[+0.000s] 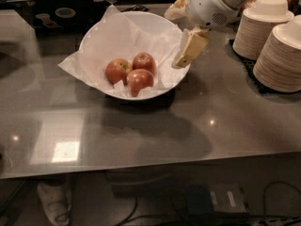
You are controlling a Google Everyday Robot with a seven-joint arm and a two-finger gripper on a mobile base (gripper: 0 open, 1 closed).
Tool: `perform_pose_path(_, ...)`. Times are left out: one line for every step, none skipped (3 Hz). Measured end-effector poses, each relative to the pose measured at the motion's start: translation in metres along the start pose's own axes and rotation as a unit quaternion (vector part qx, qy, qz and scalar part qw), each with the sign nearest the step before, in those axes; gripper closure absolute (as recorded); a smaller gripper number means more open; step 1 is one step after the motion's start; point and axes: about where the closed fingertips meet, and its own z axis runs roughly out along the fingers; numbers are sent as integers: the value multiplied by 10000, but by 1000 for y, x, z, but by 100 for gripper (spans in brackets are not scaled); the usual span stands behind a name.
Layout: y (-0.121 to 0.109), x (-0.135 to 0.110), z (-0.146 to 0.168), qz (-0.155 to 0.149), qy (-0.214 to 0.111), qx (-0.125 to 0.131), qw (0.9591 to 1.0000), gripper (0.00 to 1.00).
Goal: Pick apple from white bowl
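Little of the task was judged to have been done: the apple (117, 71), marked by a pale patch near its stem, was seen lying inside the white bowl (150, 14) on the paper sheet (84, 62), at the left of a cluster with two other apples (141, 72) touching or just beside it. Nothing was seen to be carried by the gripper (182, 60), which was hung over the right rim of the white bowl, tilted down and inward, well apart from the fruit. It was spread wide. The reach into the white bowl, the grasp and the lift out were judged to be left. Stacks of small bowls (277, 55) were seen to the right of the white bowl on the table (211, 121).
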Motion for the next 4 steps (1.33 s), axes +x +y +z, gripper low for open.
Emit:
perform_pose_path(-2, -5, 10, -25, -180, -113, 9998, 22)
perform_pose_path(-3, -8, 22, -20, -317, -275, 9991, 34)
perform_pose_path(5, -13, 35, -5, -428, -520, 9977, 39)
perform_pose_path(16, -21, 47, -11, -531, -771, 9956, 37)
